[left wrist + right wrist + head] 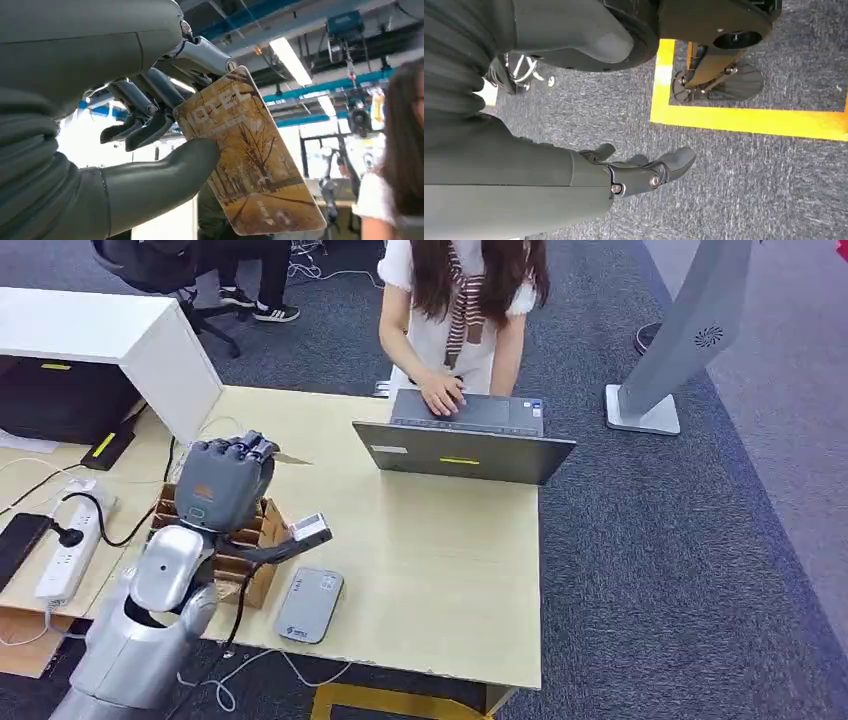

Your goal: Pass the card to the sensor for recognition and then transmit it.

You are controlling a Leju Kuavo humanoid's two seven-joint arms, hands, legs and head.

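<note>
Two hands seen. Left hand (225, 483) raised above the wooden desk (440, 570), over the cardboard organizer box (258, 540); pinching the card (252, 160) between thumb (165, 177) and fingers (200, 55), remaining fingers curled loosely behind it. Card gold-brown, tree-lined road print, "HOTEL" lettering near the pinched end, free end sticking out past the thumb, tilted. In head view card (290, 458) barely visible as a thin sliver beside the fingertips. Grey sensor pad (310, 605) lying flat on desk near the front edge, just beside the box, below and nearer than the raised hand; card well apart from it, no contact. Small dark device (305, 532) perched at the box's corner, cable running off it. Right hand (639, 172) hanging low above grey carpet (749, 185), holding nothing, fingers apart and slightly bent; yellow floor tape (744, 120) nearby. Person (460, 300) standing at the far side of the desk, one hand on the open laptop (465, 440). Power strip (70, 540) and black phone (20, 540) on the left side table; white cabinet (110, 340) behind them. Grey kiosk stand (680, 340) on the carpet off to the right.
</note>
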